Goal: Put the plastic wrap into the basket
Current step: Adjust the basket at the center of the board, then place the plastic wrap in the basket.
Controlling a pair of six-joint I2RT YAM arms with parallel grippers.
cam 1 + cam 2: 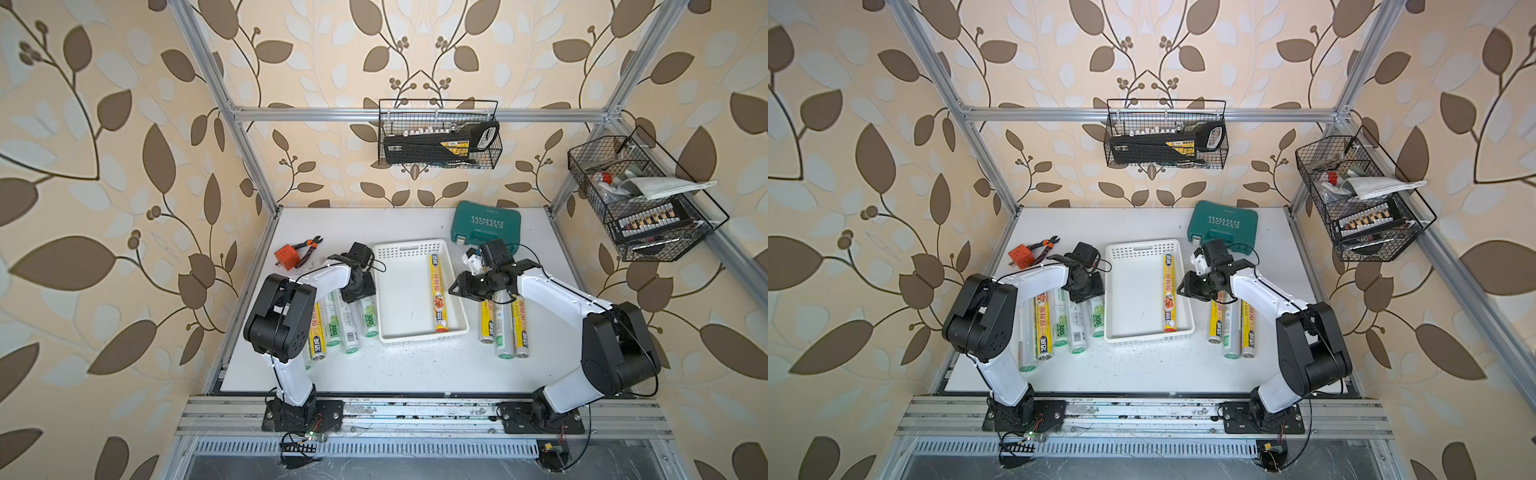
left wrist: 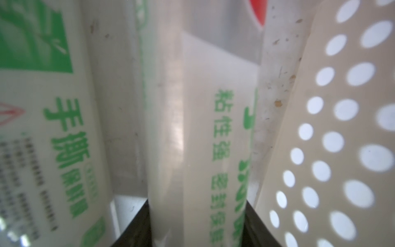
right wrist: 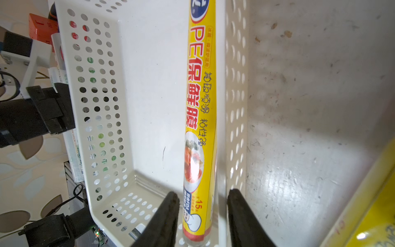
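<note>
Left wrist view: a green-labelled roll (image 2: 192,128) is pinched by the left pincer (image 2: 196,202), just beside the basket (image 2: 284,136). The right pincer (image 3: 202,192) is spread, empty. One yellow roll (image 3: 201,107) is laid inside the basket.

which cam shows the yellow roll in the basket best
The right wrist view: the yellow roll is close, label readable. Both top views show it small in the basket; the left wrist view misses it.

There's the white perforated basket (image 1: 401,291), flat at mid-surface, with one yellow roll (image 1: 439,293) lying inside, just beside its right wall. Five rolls (image 1: 1077,326), yellow and silvery-green, lie side by side toward the left edge. Three rolls (image 1: 503,332) lie likewise toward the right edge.
</note>
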